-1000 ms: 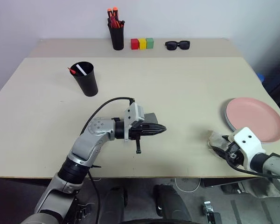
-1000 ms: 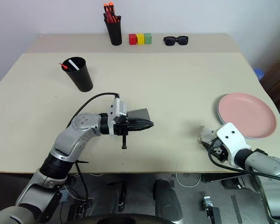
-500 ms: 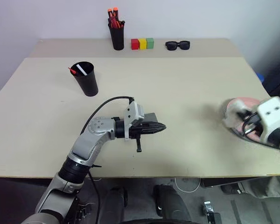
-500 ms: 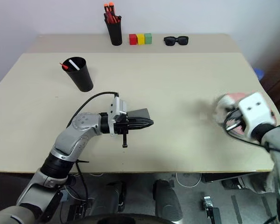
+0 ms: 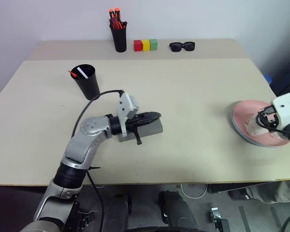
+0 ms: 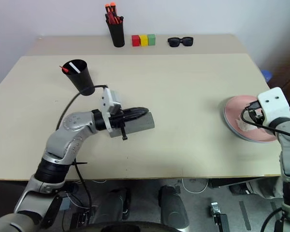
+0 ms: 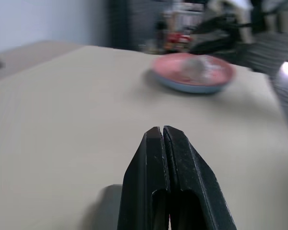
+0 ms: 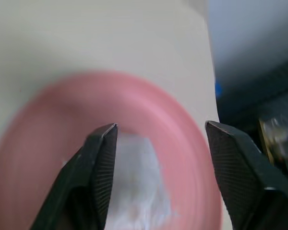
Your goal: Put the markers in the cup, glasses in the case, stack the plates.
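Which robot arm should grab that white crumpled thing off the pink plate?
Probably the right. The right gripper hangs open just above the pink plate, over the white crumpled thing. The left gripper is shut, far across the table above the grey case.

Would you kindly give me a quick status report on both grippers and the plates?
Left gripper shut, empty, above grey case. Right gripper open over pink plate. Crumpled white wad lying on the plate.

Lab-like test room: bare beige table (image 5: 193,92), plain white wall (image 5: 193,19), staged coloured blocks (image 5: 145,45).
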`<state>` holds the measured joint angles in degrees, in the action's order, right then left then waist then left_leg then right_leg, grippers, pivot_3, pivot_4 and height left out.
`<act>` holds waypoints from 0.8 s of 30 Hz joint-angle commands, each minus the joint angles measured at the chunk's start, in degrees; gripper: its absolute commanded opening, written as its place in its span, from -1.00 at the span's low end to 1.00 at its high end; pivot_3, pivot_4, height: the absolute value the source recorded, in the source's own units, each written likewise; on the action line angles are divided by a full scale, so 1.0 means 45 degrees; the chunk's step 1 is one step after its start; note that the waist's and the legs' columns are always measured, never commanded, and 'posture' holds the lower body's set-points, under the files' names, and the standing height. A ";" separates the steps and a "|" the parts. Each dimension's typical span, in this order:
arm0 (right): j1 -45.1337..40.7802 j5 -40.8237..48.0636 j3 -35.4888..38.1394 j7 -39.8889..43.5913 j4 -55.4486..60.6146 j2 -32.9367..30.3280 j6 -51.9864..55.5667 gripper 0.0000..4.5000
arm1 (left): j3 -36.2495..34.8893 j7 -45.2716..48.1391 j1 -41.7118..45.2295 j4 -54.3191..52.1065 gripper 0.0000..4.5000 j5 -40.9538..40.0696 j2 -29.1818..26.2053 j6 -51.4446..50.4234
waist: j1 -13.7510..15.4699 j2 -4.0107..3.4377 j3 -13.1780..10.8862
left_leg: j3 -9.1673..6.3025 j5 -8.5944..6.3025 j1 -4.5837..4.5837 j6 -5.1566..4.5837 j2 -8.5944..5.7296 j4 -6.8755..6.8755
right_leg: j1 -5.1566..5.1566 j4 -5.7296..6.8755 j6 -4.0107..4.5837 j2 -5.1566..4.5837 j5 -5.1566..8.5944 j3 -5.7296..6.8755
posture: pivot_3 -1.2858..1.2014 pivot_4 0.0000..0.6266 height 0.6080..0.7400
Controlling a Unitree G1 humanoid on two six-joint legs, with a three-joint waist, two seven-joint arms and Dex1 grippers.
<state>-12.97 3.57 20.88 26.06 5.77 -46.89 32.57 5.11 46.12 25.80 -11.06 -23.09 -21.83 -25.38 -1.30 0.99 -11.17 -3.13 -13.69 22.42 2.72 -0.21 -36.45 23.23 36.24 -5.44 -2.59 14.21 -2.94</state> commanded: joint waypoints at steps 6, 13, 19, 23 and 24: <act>-0.1163 0.3608 -0.0992 0.3175 0.1155 0.1569 -0.0632 0.35 | -0.3738 -0.2737 -0.2328 -0.1119 -1.00 0.0453 -0.1456 -0.0017 | -0.0015 0.0003 -0.0004 | -0.0015 0.0000 -0.0009 0.0000 0.0012 0.0040 | 0.0005 -0.0003 -0.0027 0.0007 -0.0013 0.0006 | 0.03 -0.52 1.00; -0.1877 0.3759 -0.2065 0.4341 -0.0595 0.1765 -0.1501 0.35 | -0.5469 -0.3167 -0.4753 -0.1962 -1.00 0.0373 -0.2463 0.0126 | 0.0138 0.0012 -0.0007 | -0.0014 0.0000 0.0012 0.0001 0.0008 0.0001 | -0.0011 -0.0023 0.0022 -0.0031 0.0013 0.0015 | 0.03 -0.52 1.00; -0.2739 0.3329 -0.2884 0.4660 -0.2120 0.1927 -0.2536 0.35 | -0.5323 -0.3471 -0.4587 -0.1719 -1.00 0.0456 -0.2483 0.0291 | 0.0099 0.0011 -0.0008 | -0.0006 0.0000 0.0008 0.0001 0.0009 -0.0009 | -0.0009 -0.0015 0.0032 -0.0021 0.0007 0.0016 | 0.03 -0.52 1.00; -0.2638 0.3093 -0.3208 0.4722 -0.2280 0.1935 -0.2904 0.35 | -0.5318 -0.3485 -0.4850 -0.1659 -1.00 0.0490 -0.2378 0.0506 | 0.0083 0.0011 -0.0007 | -0.0005 0.0000 0.0007 0.0001 0.0010 0.0029 | 0.0008 -0.0018 0.0020 -0.0016 0.0001 0.0015 | 0.03 -0.52 1.00; -0.2665 0.3096 -0.3227 0.4729 -0.2332 0.1934 -0.2933 0.35 | -0.5287 -0.3502 -0.4887 -0.1655 -1.00 0.0499 -0.2353 0.0535 | 0.0075 0.0010 -0.0008 | -0.0003 0.0000 0.0007 0.0002 0.0010 0.0034 | 0.0012 -0.0018 0.0012 -0.0016 -0.0003 0.0014 | 0.03 -0.52 1.00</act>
<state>-24.21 17.63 5.77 47.14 -5.19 -38.25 20.71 -18.36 30.73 4.17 -17.62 -21.33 -32.35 -24.33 -0.96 1.04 -11.20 -3.14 -13.69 22.45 2.73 -0.16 -36.28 23.30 36.16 -5.39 -2.66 14.19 -2.87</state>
